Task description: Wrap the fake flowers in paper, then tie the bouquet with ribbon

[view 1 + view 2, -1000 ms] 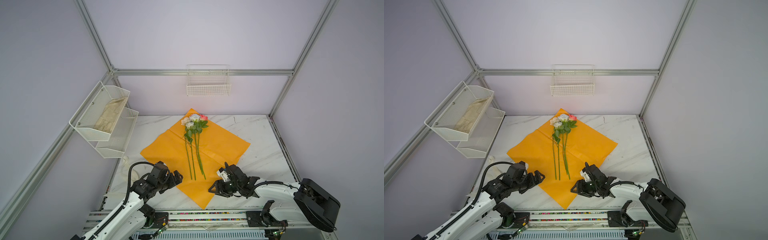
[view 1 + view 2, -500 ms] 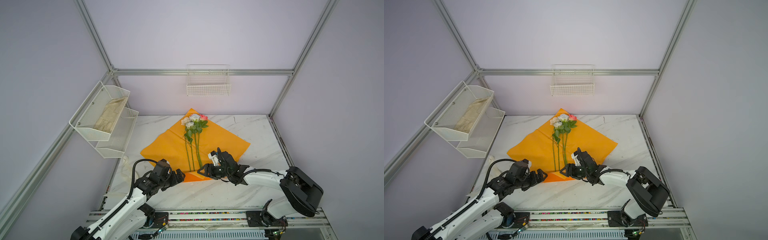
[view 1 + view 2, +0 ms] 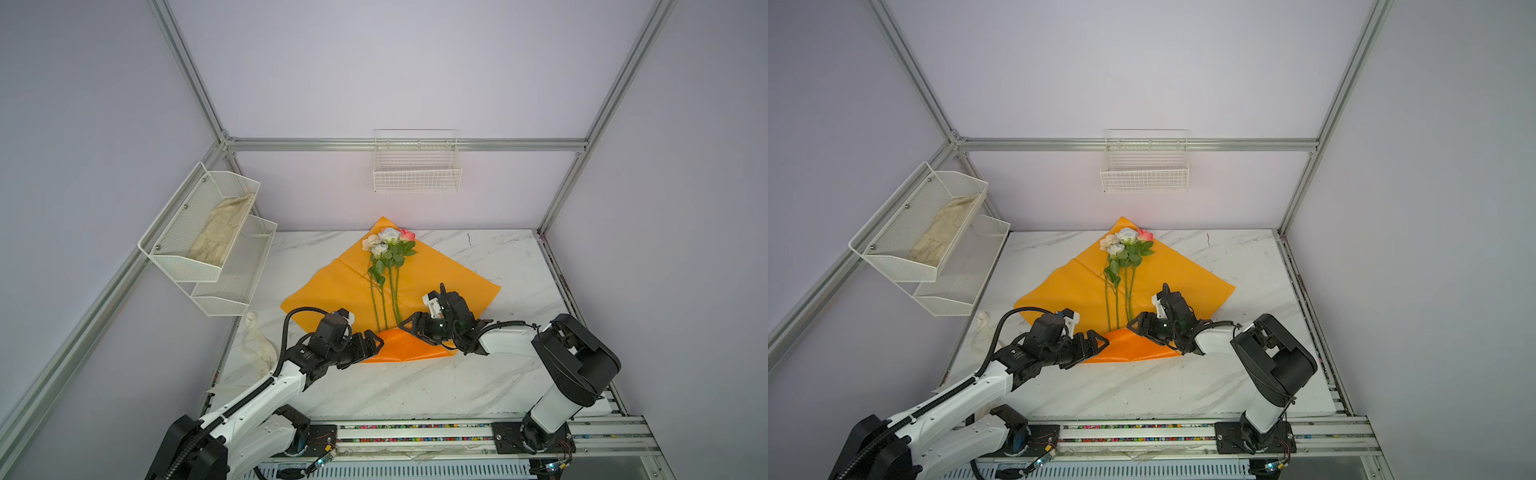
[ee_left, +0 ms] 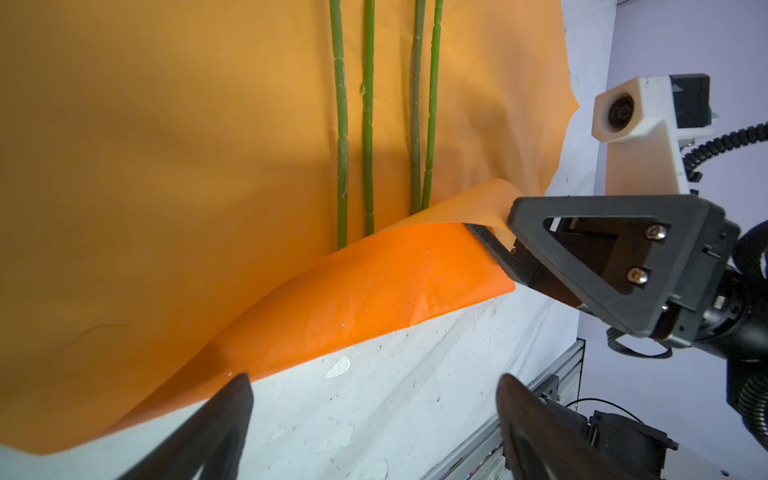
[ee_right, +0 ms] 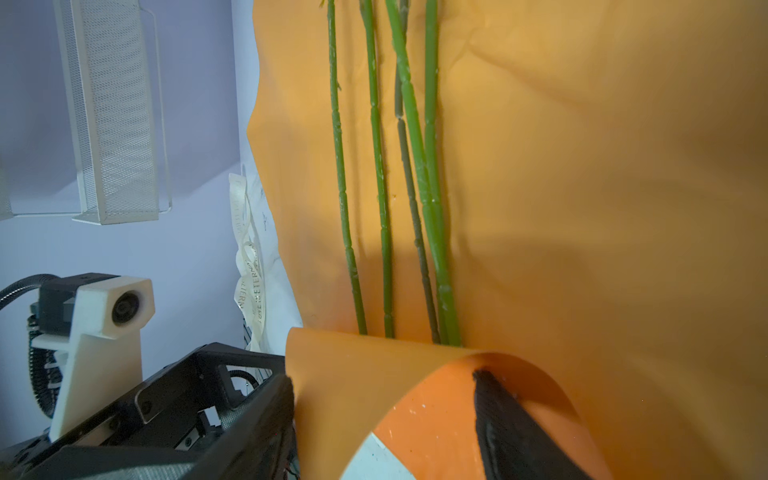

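Observation:
The bouquet of fake flowers lies on the table: cream, white and pink roses [image 3: 388, 242] [image 3: 1125, 241] with long green stems [image 3: 385, 299] [image 4: 342, 124] [image 5: 377, 166] on orange wrapping paper [image 3: 451, 278] [image 3: 1187, 276]. The paper's near corner [image 3: 401, 345] [image 4: 374, 282] [image 5: 353, 386] is folded up over the stem ends. My right gripper [image 3: 409, 326] [image 3: 1136, 326] [image 5: 382, 399] is open, and the curled corner arcs between its fingers. My left gripper [image 3: 374, 343] [image 3: 1100, 345] [image 4: 374, 399] is open over bare table at the fold's left end.
A cream printed ribbon [image 3: 259, 345] [image 5: 249, 266] lies at the table's left edge. A two-tier wire shelf [image 3: 232, 286] on the left wall holds a beige cloth [image 3: 220, 232]. A wire basket [image 3: 417, 166] hangs on the back wall.
My right gripper has carried the paper's near corner away from the front edge and over the stem ends, folding it, and has widened. My left gripper has moved in to the fold.

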Controlling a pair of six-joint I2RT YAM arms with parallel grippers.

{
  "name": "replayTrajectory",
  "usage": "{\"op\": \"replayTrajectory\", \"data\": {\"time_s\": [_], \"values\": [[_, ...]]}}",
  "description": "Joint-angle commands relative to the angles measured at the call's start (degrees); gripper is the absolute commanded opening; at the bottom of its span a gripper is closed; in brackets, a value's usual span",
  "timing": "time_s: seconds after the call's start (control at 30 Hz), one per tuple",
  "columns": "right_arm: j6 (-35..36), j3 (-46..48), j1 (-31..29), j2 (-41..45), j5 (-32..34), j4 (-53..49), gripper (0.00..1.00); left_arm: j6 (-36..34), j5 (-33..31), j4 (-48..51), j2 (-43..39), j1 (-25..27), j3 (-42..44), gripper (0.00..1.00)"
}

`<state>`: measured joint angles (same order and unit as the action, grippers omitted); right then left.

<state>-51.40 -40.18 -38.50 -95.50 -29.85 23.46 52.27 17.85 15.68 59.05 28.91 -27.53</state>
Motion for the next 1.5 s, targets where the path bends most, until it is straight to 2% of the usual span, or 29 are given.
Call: {"op": "replayTrajectory", "data": {"time_s": [0.0,0.1,0.27,0.47,0.53,0.57,0.7,0.8,0.87,1.13,1.47], "values": [[-1.45,-0.51,0.66,-0.32,-0.16,2.01,0.70,-1.03,3.90,-6.82,3.51,0.43,-3.73,0.83],[-2.53,0.26,1.60,-0.04,1.12,1.53,0.71,-1.21,4.22,-8.90,7.17,1.27,-4.71,0.79],[-0.94,-1.74,2.20,0.91,0.07,0.57,0.75,0.53,-0.42,-5.54,12.91,1.42,-6.59,0.70],[3.97,-4.26,2.20,7.06,8.44,-12.81,0.75,0.93,-1.53,-5.73,15.75,1.42,-6.69,0.70],[5.57,-4.46,2.20,9.51,8.76,-15.63,0.69,0.82,-1.33,-5.65,15.58,1.42,-6.27,0.70],[6.80,-4.39,2.16,10.61,8.47,-16.94,0.63,0.82,-1.37,-5.59,15.37,1.38,-6.09,0.70],[11.85,-4.22,-0.48,12.94,8.62,-24.00,0.28,0.56,-1.48,-5.52,15.02,1.42,-5.54,0.70],[14.26,-3.55,-4.19,12.01,10.22,-28.27,0.15,0.64,-1.32,-5.23,14.79,1.42,-5.31,0.70],[15.54,-3.33,-4.48,10.91,11.61,-31.57,0.09,0.51,-1.37,-5.04,14.50,1.42,-5.25,0.70],[18.08,-1.86,-4.64,8.73,18.60,-38.76,0.06,0.88,-4.43,-2.56,11.99,1.38,-3.65,0.72],[16.52,-1.69,-4.63,4.16,26.71,-43.82,0.04,0.55,-1.57,-3.89,14.46,1.33,-3.12,0.73]]}}
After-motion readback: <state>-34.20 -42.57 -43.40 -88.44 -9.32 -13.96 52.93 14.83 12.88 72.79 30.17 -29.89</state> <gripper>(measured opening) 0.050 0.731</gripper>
